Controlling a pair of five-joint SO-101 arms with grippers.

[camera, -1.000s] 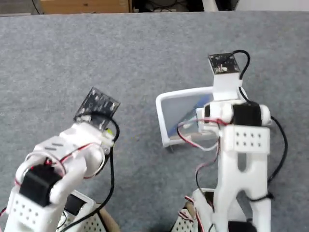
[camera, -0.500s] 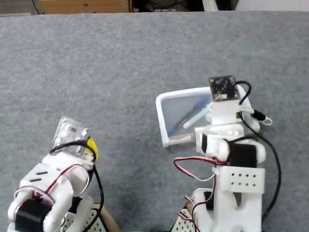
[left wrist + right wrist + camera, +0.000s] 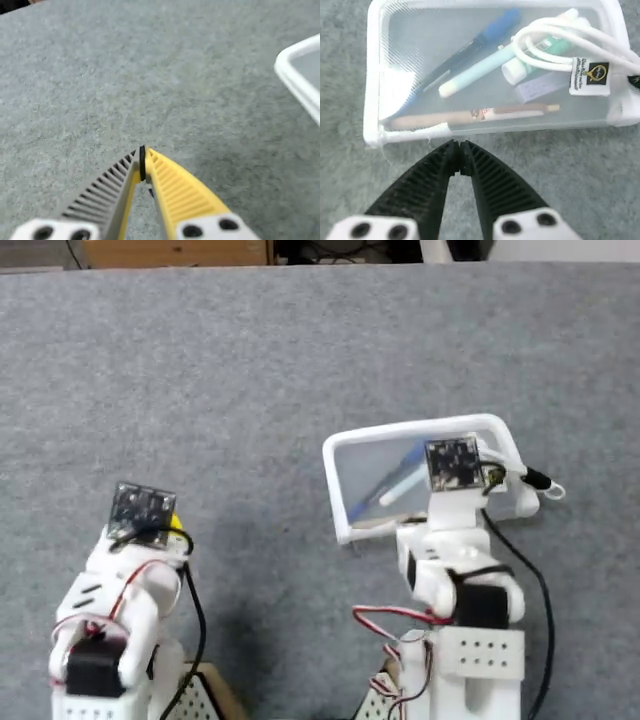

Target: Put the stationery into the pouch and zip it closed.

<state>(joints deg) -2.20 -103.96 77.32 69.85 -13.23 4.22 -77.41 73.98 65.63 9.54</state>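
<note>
A clear pouch (image 3: 362, 477) with a white zip edge lies flat on the grey felt; in the right wrist view the pouch (image 3: 410, 45) holds a blue pen (image 3: 470, 47), a pale blue marker (image 3: 480, 67), a tan pencil (image 3: 470, 116), a green-and-white item and a looped white cord (image 3: 555, 47) with a tag. My right gripper (image 3: 458, 148) hangs shut and holds nothing, just off the pouch's near zip edge. My left gripper (image 3: 142, 159), yellow and grey, is shut over bare felt well to the left, where the high view shows its arm (image 3: 140, 540).
Grey felt (image 3: 250, 360) covers the whole table. A wooden edge (image 3: 170, 252) and dark clutter run along the far side. The white arm bases (image 3: 470, 660) stand at the near edge. The pouch's corner (image 3: 300, 75) shows beyond the left gripper.
Both arms have drawn back toward the near edge. The right arm has uncovered most of the pouch. The left arm has folded back and to the left.
</note>
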